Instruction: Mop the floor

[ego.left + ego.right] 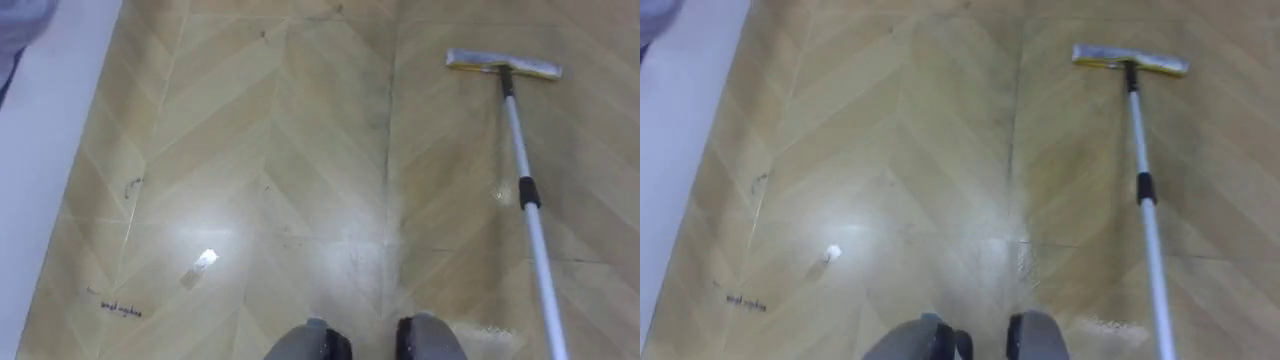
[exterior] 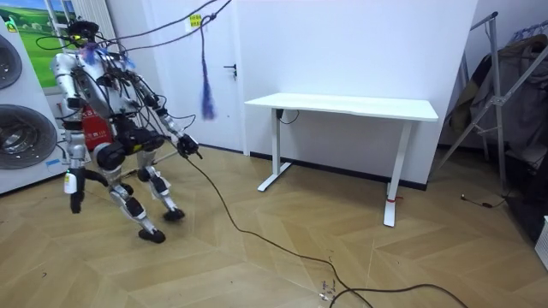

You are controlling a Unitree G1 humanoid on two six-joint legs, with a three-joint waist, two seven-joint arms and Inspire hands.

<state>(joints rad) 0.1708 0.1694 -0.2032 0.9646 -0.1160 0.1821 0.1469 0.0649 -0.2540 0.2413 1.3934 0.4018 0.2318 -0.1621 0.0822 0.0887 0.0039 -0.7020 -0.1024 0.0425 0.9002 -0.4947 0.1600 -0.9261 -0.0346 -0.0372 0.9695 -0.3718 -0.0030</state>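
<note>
A flat mop lies on the herringbone wood floor ahead of me and to my right. Its grey-and-yellow head (image 1: 503, 65) sits crosswise at the far right. The white pole (image 1: 535, 235), with a black collar partway along, runs back toward me and leaves the bottom right edge. The same mop head (image 1: 1130, 58) appears at the top right of the right eye view. In the room view I stand roughly upright near the left wall. One hand (image 2: 187, 144) reaches out in front and the other hand (image 2: 74, 186) hangs low beside me.
A white wall base (image 1: 40, 150) runs along my left. A small pale scrap (image 1: 204, 262) and dark scuff marks (image 1: 122, 310) lie on the shiny floor. Washing machines (image 2: 17, 128) stand behind me, with a white desk (image 2: 342, 107) and a rack (image 2: 505, 85) further right.
</note>
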